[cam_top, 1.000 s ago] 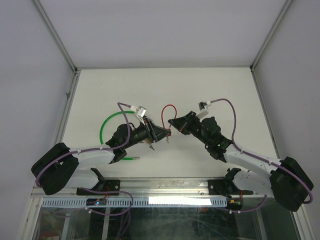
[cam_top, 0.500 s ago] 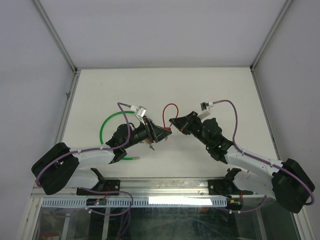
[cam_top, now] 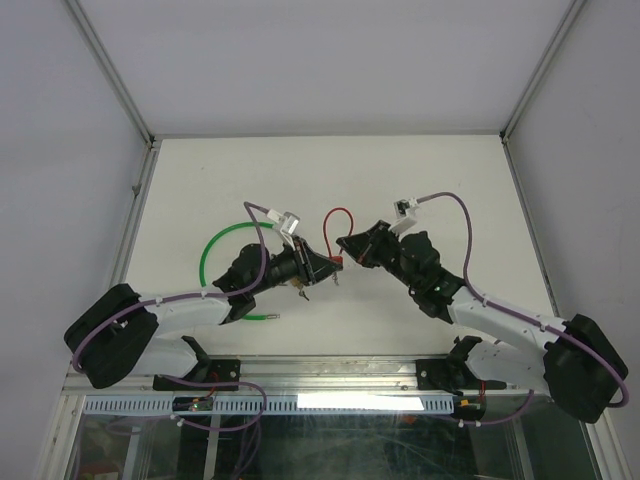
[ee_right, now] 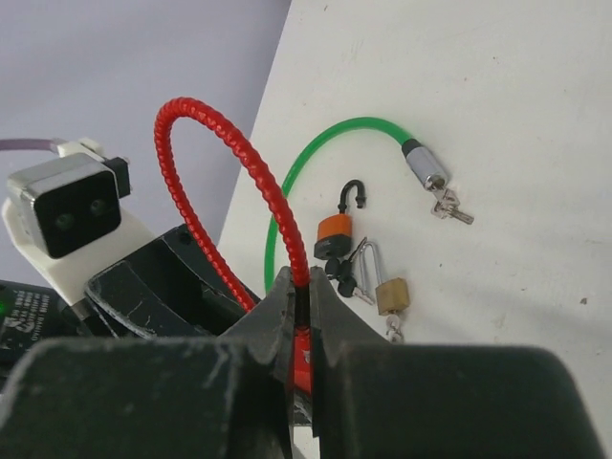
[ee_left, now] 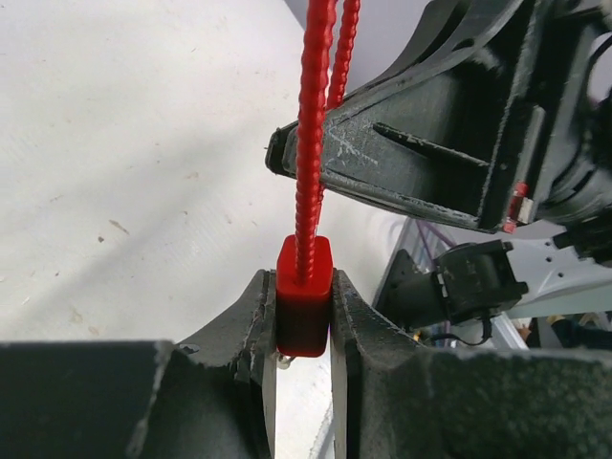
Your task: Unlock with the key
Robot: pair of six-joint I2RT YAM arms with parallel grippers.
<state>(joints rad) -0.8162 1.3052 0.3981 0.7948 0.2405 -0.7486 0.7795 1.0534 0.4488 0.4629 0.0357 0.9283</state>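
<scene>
A red cable lock is held between both grippers above the table. My left gripper [ee_left: 304, 320] is shut on its red block body [ee_left: 304, 304]. The red ribbed cable [ee_left: 314, 143] rises from the body. My right gripper [ee_right: 301, 292] is shut on that cable [ee_right: 222, 143] just above the body; its black fingers [ee_left: 402, 167] show in the left wrist view. In the top view the red loop [cam_top: 338, 213] arches behind the two grippers, left [cam_top: 326, 266] and right [cam_top: 346, 243]. A small silver bit [ee_left: 284, 360] shows under the body; I cannot tell whether it is a key.
On the table below lie a green cable lock [ee_right: 316, 153] with silver keys [ee_right: 449, 206] at its end, an orange padlock [ee_right: 335, 234] with black-headed keys [ee_right: 342, 277], and a brass padlock [ee_right: 390, 295]. The green loop [cam_top: 212, 252] lies beside the left arm.
Both wrists have shifted only slightly. The red lock stays held between the two grippers, and the left one has closed on its body; the right grip is unchanged.
</scene>
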